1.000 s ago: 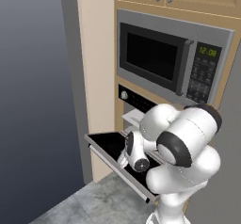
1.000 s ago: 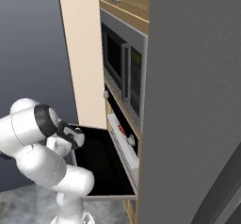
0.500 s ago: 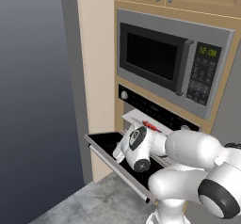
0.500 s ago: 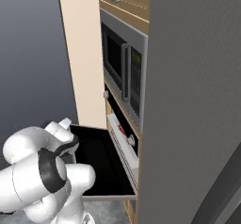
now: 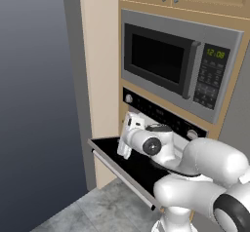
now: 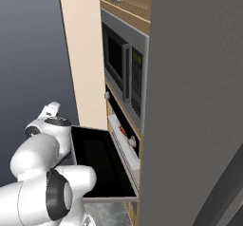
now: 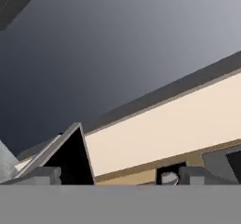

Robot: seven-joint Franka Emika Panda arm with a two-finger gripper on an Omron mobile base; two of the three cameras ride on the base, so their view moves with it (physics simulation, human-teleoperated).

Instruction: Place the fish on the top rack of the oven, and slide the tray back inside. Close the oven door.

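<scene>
One risk: the door (image 6: 97, 165) lies fully down at lower centre, the rack (image 6: 124, 143) and fish (image 6: 122, 130) still out. The gripper (image 5: 128, 136), jaws wide and empty, could knock the fish while pushing.

In the left base view, the right half of the oven door (image 5: 110, 148) and most of the oven (image 5: 161, 113) front are covered by the white arm, and the cavity behind it cannot be seen. In the right base view, the top rack (image 6: 124, 144) is seen at a slant, and the fish (image 6: 122, 130) is reduced to a small red fleck whose shape cannot be told. In the hand view, the fingers (image 7: 40, 175) are cut off at the bottom.
</scene>
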